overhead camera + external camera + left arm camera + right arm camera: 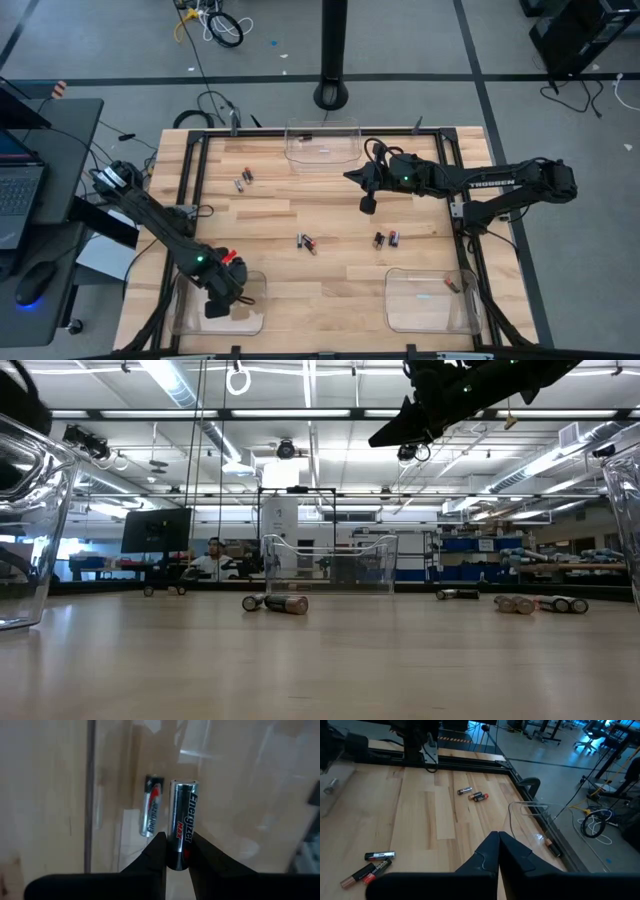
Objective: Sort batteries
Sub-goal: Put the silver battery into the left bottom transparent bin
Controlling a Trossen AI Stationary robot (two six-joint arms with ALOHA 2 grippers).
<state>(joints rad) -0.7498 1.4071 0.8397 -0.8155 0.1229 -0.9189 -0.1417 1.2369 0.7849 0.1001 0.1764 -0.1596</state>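
Observation:
My left gripper [179, 837] hangs over the near-left clear bin [250, 318], shut on a silvery battery [183, 810]. A second silvery battery [151, 812] lies on its side on that bin's floor. My right gripper [368, 205] is shut on nothing, raised above the table's far middle, and shows high in the low view [400, 430]. Loose batteries lie on the wood at far left [243, 180], at the middle [306, 243] and to the right of the middle [386, 239]. My left gripper pinches the silvery battery between its two fingers [157, 851] near one end [179, 851]. The fingers come from above, pointing down into the bin. The battery runs along the fingers and sticks out past their free ends, above the bin floor.
A clear bin [322, 150] stands at the far edge, with a small cell inside [552, 847]. Another clear bin [405, 310] stands near right and holds one cell [450, 286]. A black frame [190, 170] runs around the table. A laptop and a mouse sit off its left side.

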